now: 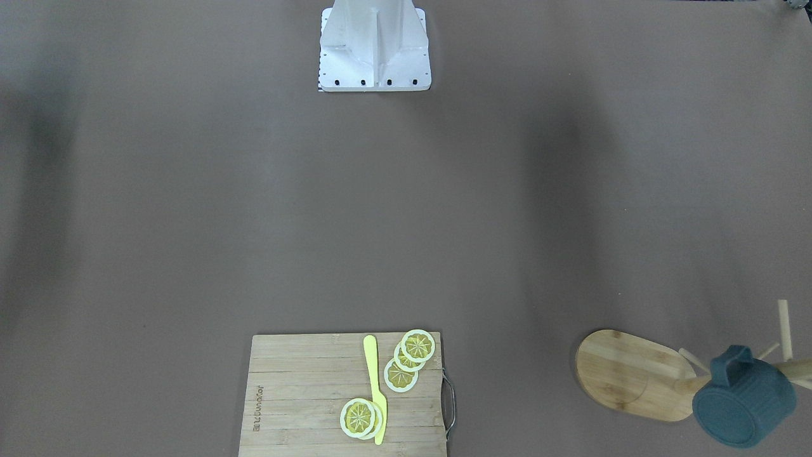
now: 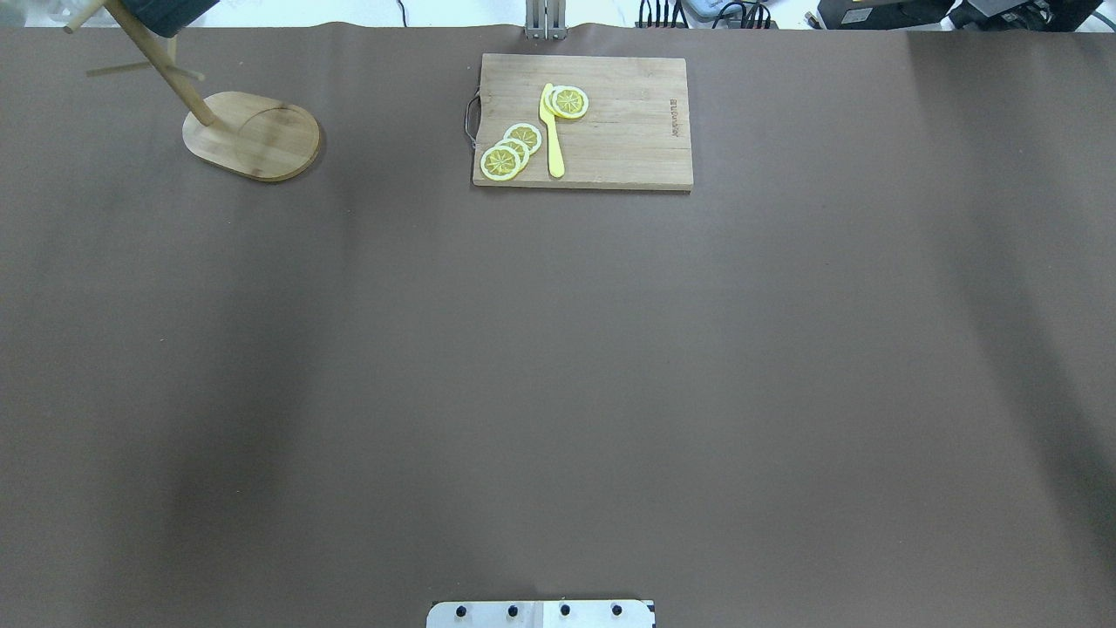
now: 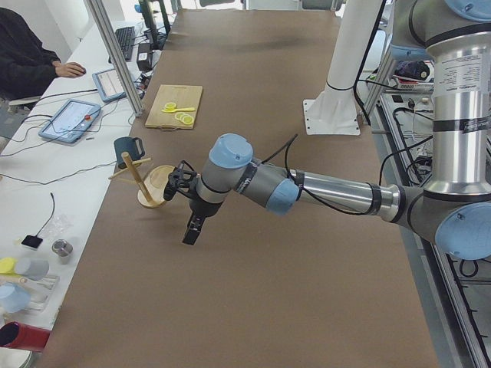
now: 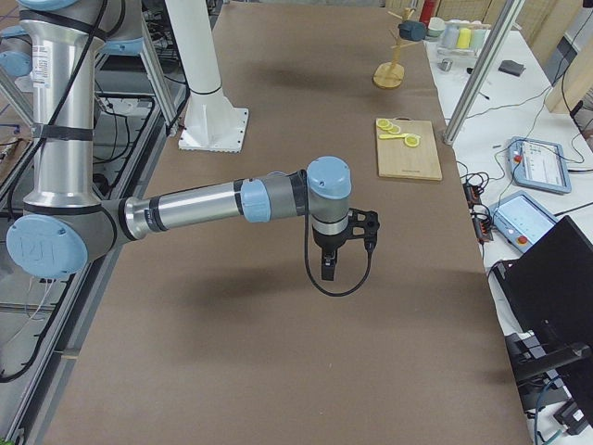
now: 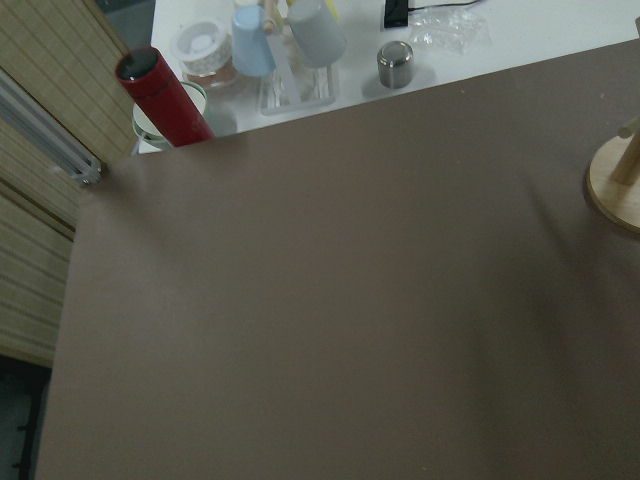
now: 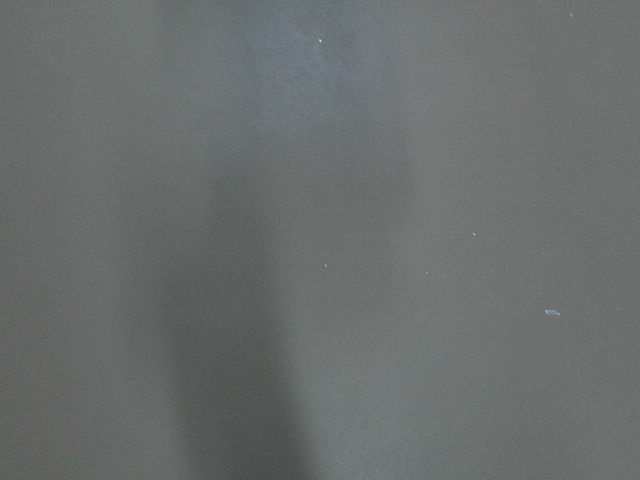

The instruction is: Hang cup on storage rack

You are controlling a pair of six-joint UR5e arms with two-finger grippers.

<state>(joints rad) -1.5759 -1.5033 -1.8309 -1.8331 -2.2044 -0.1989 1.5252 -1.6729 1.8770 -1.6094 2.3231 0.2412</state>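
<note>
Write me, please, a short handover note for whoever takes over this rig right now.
Left gripper: above bare table near the storage rack; open or shut cannot be told.
Right gripper: above mid-table; likewise unclear.
Cup: off the table, hanging from a peg of that rack.
Done: the hanging, it seems.
Left: perhaps only checking the handle sits firmly.

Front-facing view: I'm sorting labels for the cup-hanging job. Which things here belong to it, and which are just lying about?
Belong to the job: cup; storage rack.
Just lying about: cutting board; lemon slices; yellow knife.
</note>
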